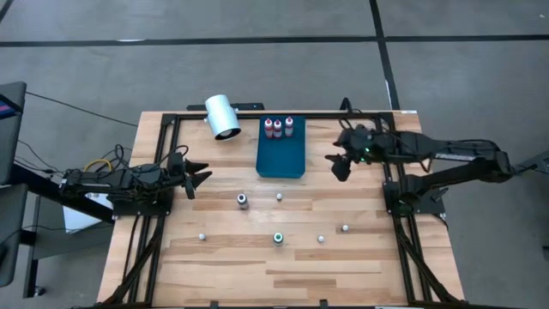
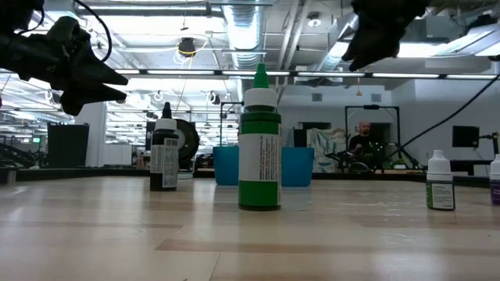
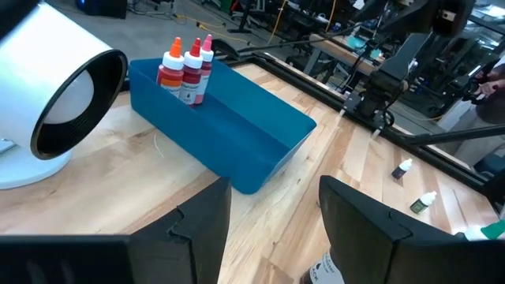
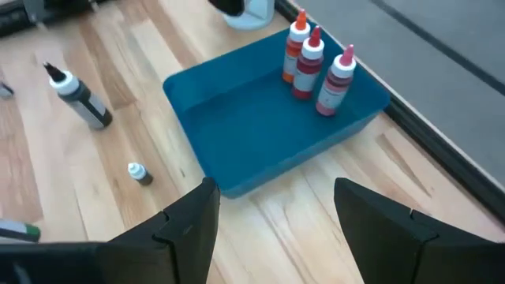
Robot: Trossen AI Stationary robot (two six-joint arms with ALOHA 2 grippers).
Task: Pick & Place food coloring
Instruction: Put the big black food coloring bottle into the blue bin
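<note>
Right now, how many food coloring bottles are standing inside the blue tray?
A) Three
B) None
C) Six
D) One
A: three food coloring bottles stand upright in a row at one end of the blue tray; the high view shows the same three, while the other bottles are on the table outside it.

A blue tray (image 1: 282,159) on a pale wooden table (image 1: 214,266) with a black frame (image 1: 163,137). In it, three bottles (image 4: 314,59): orange, red and pink caps, reddish bodies. Beside it, a white cylinder (image 1: 222,116). On the wood, a green bottle (image 2: 259,140) and a black bottle (image 2: 164,156)
</note>
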